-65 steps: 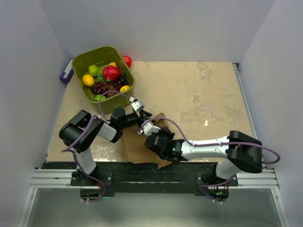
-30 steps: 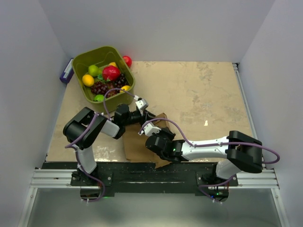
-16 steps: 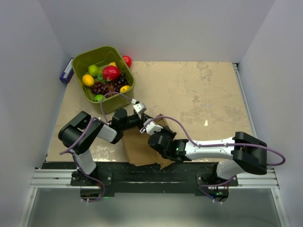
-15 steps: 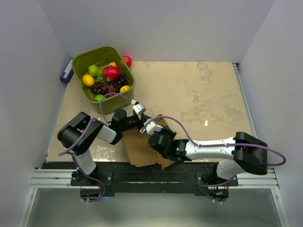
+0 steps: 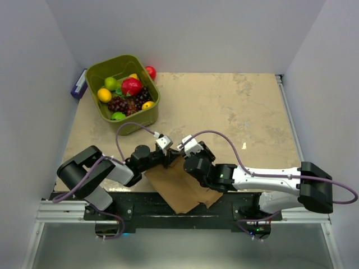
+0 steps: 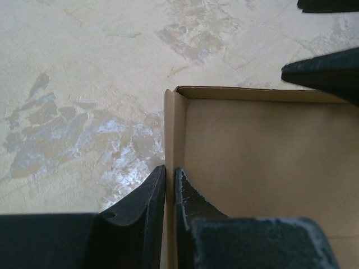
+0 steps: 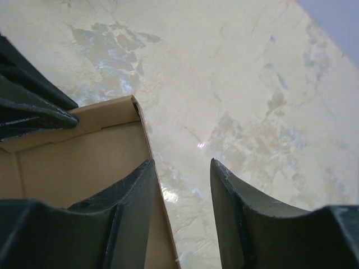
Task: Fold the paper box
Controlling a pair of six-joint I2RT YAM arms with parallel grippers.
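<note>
Brown paper box sits low in the centre of the overhead view. Left gripper is clenched on one upright wall. Right gripper, jaws released, straddles another wall edge close by.

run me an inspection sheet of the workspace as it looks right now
surface: tan table top with worn pale patches
job's things: brown paper box at the near edge between the arms, partly folded, one side wall raised
clutter: green bin holding fruit at far left; red ball behind it; purple object at its left side
grippers: left gripper shut on the box's wall; right gripper open, astride another wall edge
cables: purple cables loop above both wrists, none seen snagged
surroundings: white walls on three sides; metal rail along the near edge
</note>
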